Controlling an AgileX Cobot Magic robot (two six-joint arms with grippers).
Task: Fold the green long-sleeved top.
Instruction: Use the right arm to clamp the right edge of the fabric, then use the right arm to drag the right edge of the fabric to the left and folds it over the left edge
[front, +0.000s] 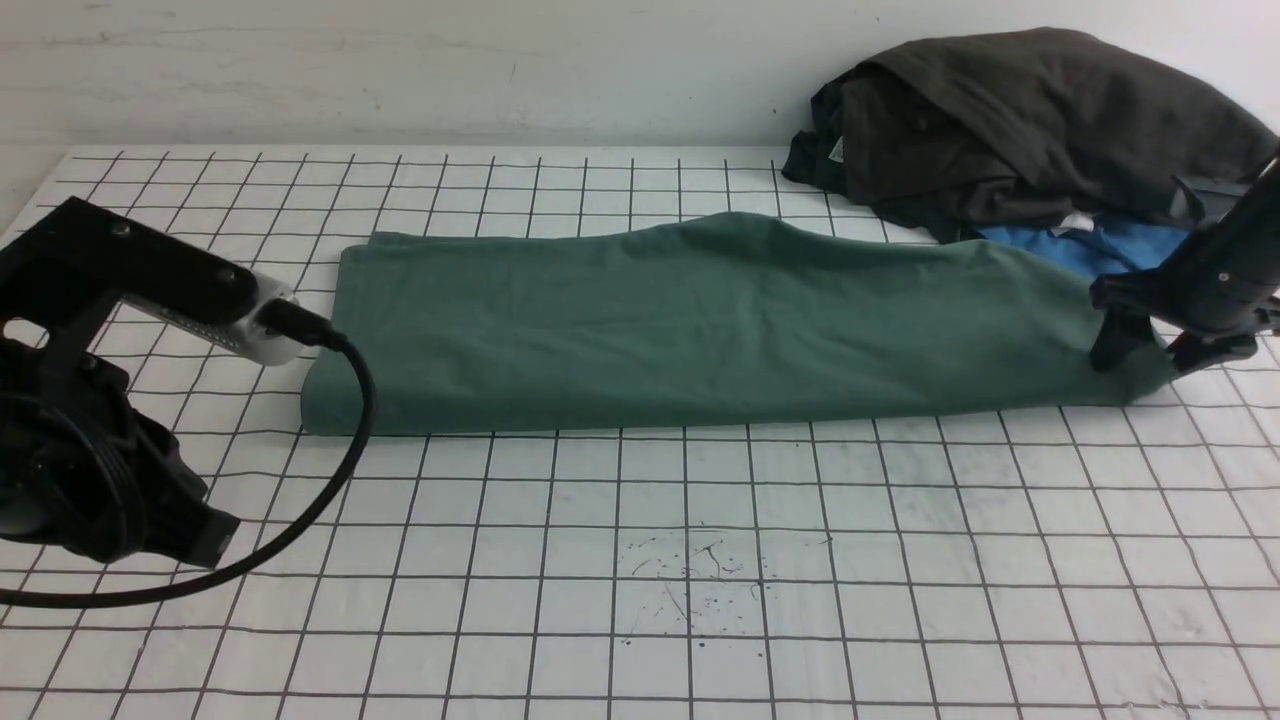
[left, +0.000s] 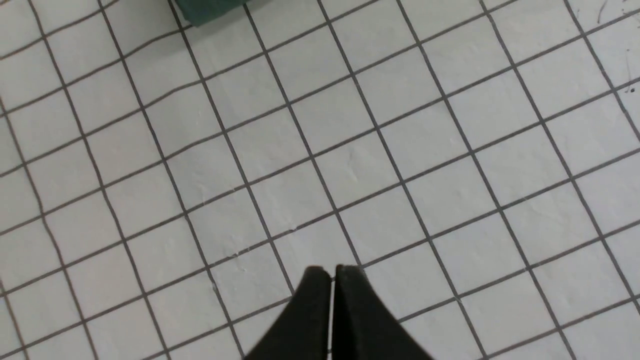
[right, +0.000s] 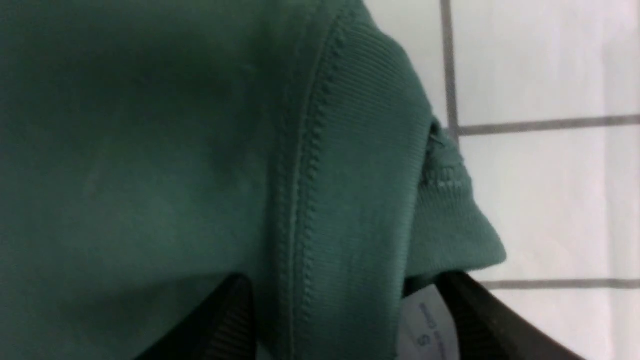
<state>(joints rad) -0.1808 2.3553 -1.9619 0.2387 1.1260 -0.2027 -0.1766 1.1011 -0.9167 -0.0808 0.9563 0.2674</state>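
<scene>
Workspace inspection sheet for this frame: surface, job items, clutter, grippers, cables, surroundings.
Surface: white gridded table, ink specks near the front middle.
Job's things: green long-sleeved top folded into a long band across the table.
Clutter: dark garment heaped at the far right, blue garment partly under it.
Grippers: left gripper shut over bare grid; right gripper open, astride the top's ribbed edge at its right end.
Cables: black cable loops from the left wrist camera through the air, back toward the arm.
Surroundings: white wall behind.
</scene>
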